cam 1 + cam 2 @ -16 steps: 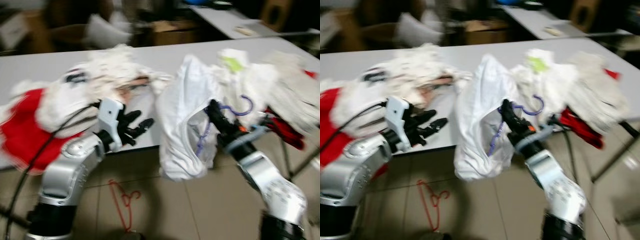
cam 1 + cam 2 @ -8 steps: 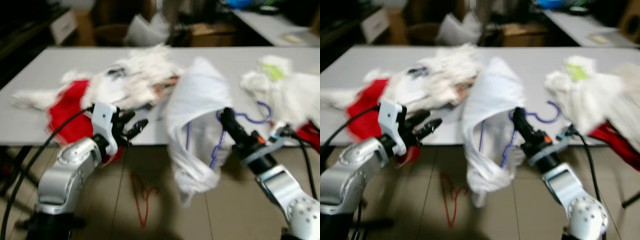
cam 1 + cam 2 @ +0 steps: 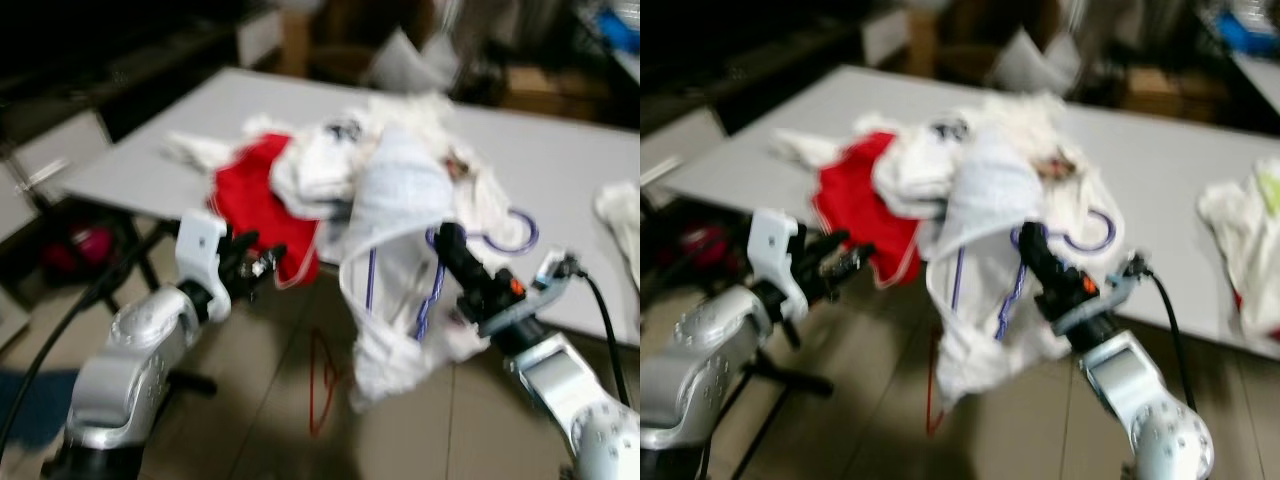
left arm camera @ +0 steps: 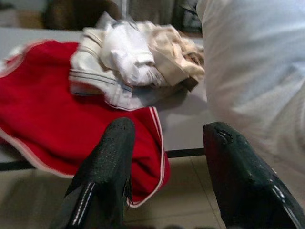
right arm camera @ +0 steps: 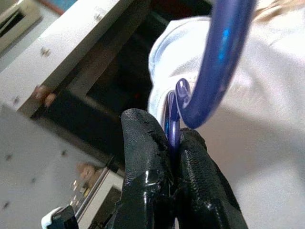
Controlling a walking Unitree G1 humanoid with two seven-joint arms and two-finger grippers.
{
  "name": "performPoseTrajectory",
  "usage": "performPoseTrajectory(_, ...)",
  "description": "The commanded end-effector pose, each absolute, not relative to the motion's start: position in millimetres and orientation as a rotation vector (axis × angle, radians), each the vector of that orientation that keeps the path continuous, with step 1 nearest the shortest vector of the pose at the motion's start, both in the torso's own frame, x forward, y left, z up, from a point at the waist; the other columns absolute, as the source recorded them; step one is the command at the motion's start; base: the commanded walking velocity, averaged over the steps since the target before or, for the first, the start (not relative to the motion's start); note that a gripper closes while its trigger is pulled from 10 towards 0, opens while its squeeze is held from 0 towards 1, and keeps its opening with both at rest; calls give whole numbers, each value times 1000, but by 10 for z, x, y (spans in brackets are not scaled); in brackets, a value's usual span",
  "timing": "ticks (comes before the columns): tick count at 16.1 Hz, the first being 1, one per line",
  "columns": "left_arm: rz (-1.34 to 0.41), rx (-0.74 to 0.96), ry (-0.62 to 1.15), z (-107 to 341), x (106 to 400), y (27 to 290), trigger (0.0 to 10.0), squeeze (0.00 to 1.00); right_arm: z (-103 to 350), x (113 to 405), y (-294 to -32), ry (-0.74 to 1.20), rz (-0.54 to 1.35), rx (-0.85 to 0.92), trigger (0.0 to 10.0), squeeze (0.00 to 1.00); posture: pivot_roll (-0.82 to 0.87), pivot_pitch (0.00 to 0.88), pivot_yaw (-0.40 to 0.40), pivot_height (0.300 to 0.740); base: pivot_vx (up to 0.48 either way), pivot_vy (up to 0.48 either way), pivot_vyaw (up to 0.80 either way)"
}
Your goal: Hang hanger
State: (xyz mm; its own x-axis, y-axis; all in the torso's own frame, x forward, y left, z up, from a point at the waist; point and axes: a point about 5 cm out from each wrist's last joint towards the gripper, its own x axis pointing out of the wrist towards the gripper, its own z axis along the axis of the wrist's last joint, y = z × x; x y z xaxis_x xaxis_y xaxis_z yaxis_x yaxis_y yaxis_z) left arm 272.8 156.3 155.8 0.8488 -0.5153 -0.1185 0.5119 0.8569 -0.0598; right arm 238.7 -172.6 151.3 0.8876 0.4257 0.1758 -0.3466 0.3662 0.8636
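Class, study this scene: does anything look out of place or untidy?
Yes. A red hanger lies on the floor below the table, and clothes sit in a heap, a red garment drooping over the table's edge.

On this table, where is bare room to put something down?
The table is bare left of the red cloth, and again at the far side beyond the white clothes pile. The middle is crowded with clothes, up to the near edge.

Long grey rectangular table (image 3: 560,170), beige tiled floor (image 3: 270,400) beneath, dark dim room behind, brown cardboard boxes (image 3: 530,85) at the back, pale drawer cabinet (image 3: 40,170) left
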Motion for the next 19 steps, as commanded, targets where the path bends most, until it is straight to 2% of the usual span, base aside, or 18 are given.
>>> performPoseTrajectory(1,-562,-13,119,1591,2728,1508,10000,0,1571,2365,-1774,53,492,1078,10000,0,-146,0,8,740,0,-394,800)
performPoseTrajectory(10,-585,5,131,1553,2697,1478,10000,0,1572,2295,-1813,56,482,1068,10000,0,-161,0,15,740,0,-391,800)
performPoseTrajectory(13,-575,-42,148,1521,2686,1513,10000,0,1565,2266,-1816,65,485,1062,10000,0,-163,0,13,740,0,0,800)
performPoseTrajectory(19,-573,-24,149,1523,2641,1565,10000,0,1532,2148,-1726,158,598,972,10000,0,-158,0,-5,740,0,0,800)
